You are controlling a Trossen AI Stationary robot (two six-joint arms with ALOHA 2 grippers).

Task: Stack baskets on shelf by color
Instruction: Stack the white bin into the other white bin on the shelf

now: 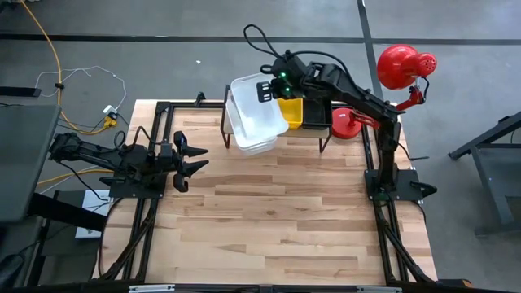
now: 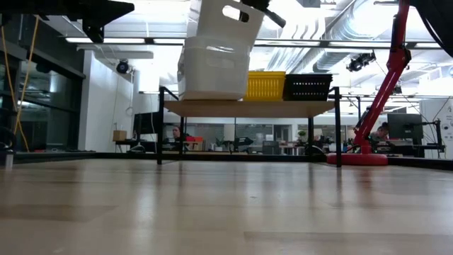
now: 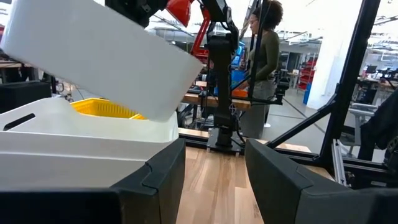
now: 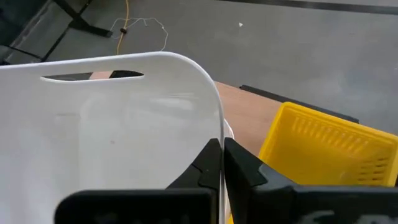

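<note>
Right pincer is out over the left end of the shelf, clamped fully shut on the rim wall of a white basket; in the right wrist view the two fingers pinch the thin white wall between them. That held basket is tilted, one end higher, hanging over and partly into the white baskets already stacked on the shelf; can't tell if it touches them. How many whites are in the stack can't be told. Nothing visible inside the held basket.

Next along the shelf: yellow basket, middle position, just beside the white stack. Black basket at the right end, touching or nearly touching the yellow. Contents of both hidden by their walls in the low view; from above the yellow one looks empty inside, black one mostly in view beside the right arm.

Left pincer waits raised over the left side of the worktop, well apart from the shelf, fingers spread part way, holding nothing.

Red lamp stands at the right end of the shelf, its base on the worktop. A person stands in the room beyond.
</note>
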